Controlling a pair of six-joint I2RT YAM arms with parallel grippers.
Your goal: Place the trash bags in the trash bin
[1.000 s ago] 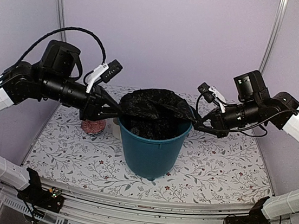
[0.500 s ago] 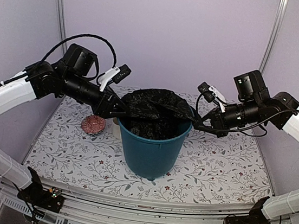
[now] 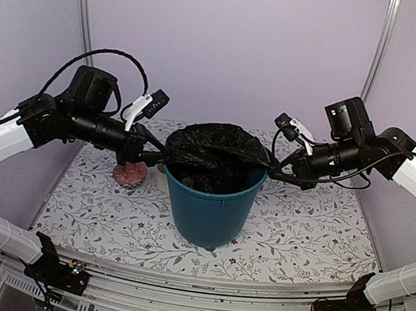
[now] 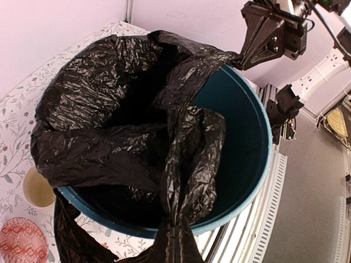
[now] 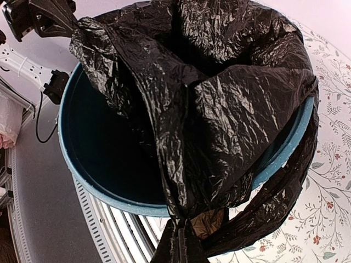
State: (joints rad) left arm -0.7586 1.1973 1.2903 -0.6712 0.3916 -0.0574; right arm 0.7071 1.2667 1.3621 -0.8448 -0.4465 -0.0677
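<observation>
**Left tool [image 3: 159, 157] clamps shut again on the trash bag [image 3: 212, 150]**

Its arm has dropped back since a moment ago. Near the middle of the floral surface [image 3: 312, 236] stands the teal trash bin [image 3: 209, 209]. The black bag drapes over its mouth, sagging inside, stretched between both tools. The right tool [image 3: 270, 171] is clamped on the opposite edge. A cream mug [image 4: 37, 189] sits just beside the bin.

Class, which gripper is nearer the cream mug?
Left. The left gripper, pinching the black trash bag, hangs above the cream mug; the right gripper pinches it across the teal bucket.
</observation>
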